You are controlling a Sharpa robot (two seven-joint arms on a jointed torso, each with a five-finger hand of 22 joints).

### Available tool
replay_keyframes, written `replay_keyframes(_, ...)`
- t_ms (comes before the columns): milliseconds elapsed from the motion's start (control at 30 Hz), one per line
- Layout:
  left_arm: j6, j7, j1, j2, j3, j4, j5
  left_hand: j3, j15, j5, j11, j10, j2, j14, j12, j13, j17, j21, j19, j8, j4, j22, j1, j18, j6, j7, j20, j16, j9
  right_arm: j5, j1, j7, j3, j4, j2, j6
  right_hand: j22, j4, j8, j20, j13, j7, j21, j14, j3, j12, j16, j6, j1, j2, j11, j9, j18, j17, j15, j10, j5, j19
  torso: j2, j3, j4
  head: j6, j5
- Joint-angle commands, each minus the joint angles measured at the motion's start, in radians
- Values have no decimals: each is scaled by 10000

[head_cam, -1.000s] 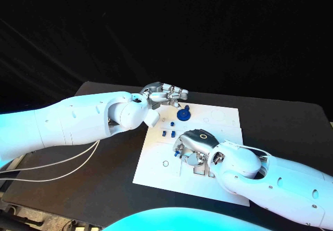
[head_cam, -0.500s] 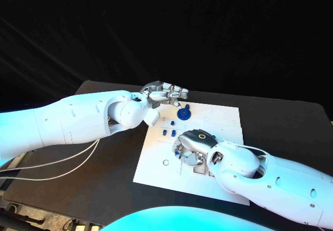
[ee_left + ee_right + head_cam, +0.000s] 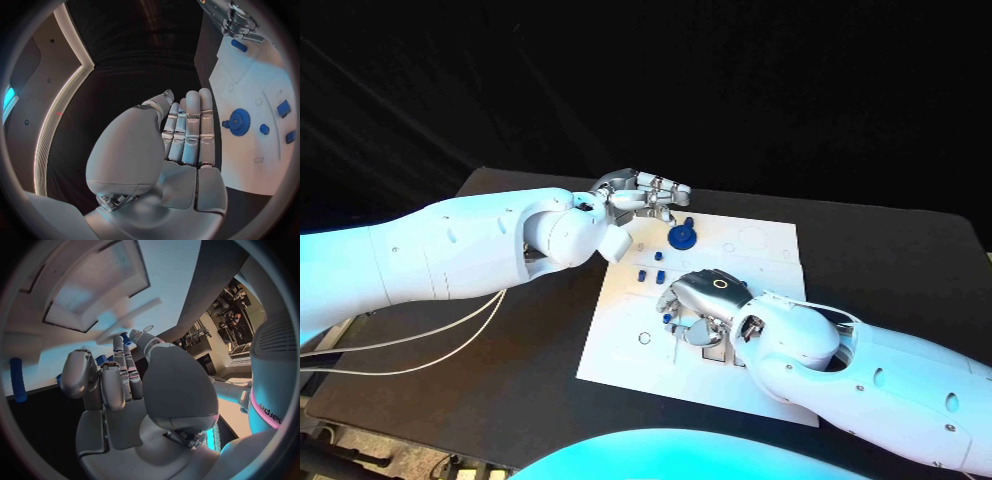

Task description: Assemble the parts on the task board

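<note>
Nearest us, our right silver hand point(image 3: 708, 305) is low over the white plate of the task board point(image 3: 625, 350), fingers curled around a small blue part point(image 3: 671, 318); we cannot tell whether it is actually gripped. We judge this the seating step. Next comes letting go of it. Farther off, the toothed blue gear point(image 3: 681, 238) lies beside our left hand point(image 3: 642, 196), fingers together, holding nothing.

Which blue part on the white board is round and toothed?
The blue gear near the left hand; the other blue parts are small pegs.
</note>
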Motion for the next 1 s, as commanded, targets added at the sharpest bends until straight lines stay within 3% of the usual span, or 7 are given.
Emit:
replay_keyframes(33,210,-8,14,-3,5,28,30,-77,9,28,-16,-68,102,-79,61,11,-14,-47,53,31,4,-17,-17,126,-79,-10,52,-70,-6,-240,-27,-288,-19,57,-113,-199,848,-11,-46,55,33,-11,-58,449,-82,76,3,-99,-86,42,-3,-20,-7,-20,46,-75,-29,-49,-1,7,1,14,-10)
replay_keyframes(333,247,-45,14,-59,5,30,29,-88,12,28,-13,-82,106,-82,68,11,-20,-59,54,31,6,-25,-29,126,-87,-9,54,-79,-6,-531,67,-728,86,885,-961,-575,883,-26,-4,61,25,-107,3,448,-131,117,7,-126,-93,41,-44,-37,-13,-28,27,-87,-15,-14,-10,-5,-20,103,-80)
replay_keyframes(433,266,-55,14,-87,4,37,28,-93,14,28,-12,-88,110,-82,72,12,-23,-64,54,32,8,-29,-36,126,-90,-8,56,-82,-6,-550,210,-823,155,1176,-1357,-597,888,-25,22,57,21,-141,7,444,-155,134,-4,-90,-104,45,-63,-32,-12,-51,13,-92,-16,-9,-8,-8,-16,173,-189)
replay_keyframes(600,285,-50,13,-129,4,31,26,-93,14,28,-12,-88,110,-82,72,12,-23,-64,54,32,8,-29,-36,126,-90,-8,56,-82,-6,-79,684,-857,247,1476,-2178,-257,846,-15,51,47,-15,-161,-116,428,-313,125,-37,-25,-184,-34,-69,-32,13,-114,4,-245,-50,-55,-20,-10,-21,294,-384)
replay_keyframes(733,292,-38,12,-156,3,18,26,-93,14,28,-12,-88,110,-82,72,12,-23,-64,54,32,8,-29,-36,126,-90,-8,56,-82,-6,74,1038,-946,275,1357,-2768,363,577,109,2,91,-111,-329,-812,317,-1178,122,-218,-282,-449,-229,5,-120,127,-398,72,-846,344,-383,-27,-25,-36,397,-545)
replay_keyframes(933,292,-32,9,-165,1,-5,26,-93,14,28,-12,-88,110,-82,72,12,-23,-64,54,32,8,-29,-36,126,-90,-8,56,-82,-6,106,1144,-910,281,1139,-2973,745,482,311,30,168,-115,-401,-1155,249,-2743,706,-269,-509,24,167,67,-207,166,-555,119,-1397,498,-468,-13,1,-30,462,-586)
replay_keyframes(1000,293,-31,8,-168,0,-8,26,-93,14,28,-12,-88,110,-82,72,12,-23,-64,54,32,8,-29,-36,126,-90,-8,56,-82,-6,82,1142,-883,281,1074,-2952,804,483,324,35,161,-112,-411,-1158,252,-2787,745,-264,-502,52,197,68,-207,171,-553,123,-1408,506,-464,-13,0,-20,478,-597)
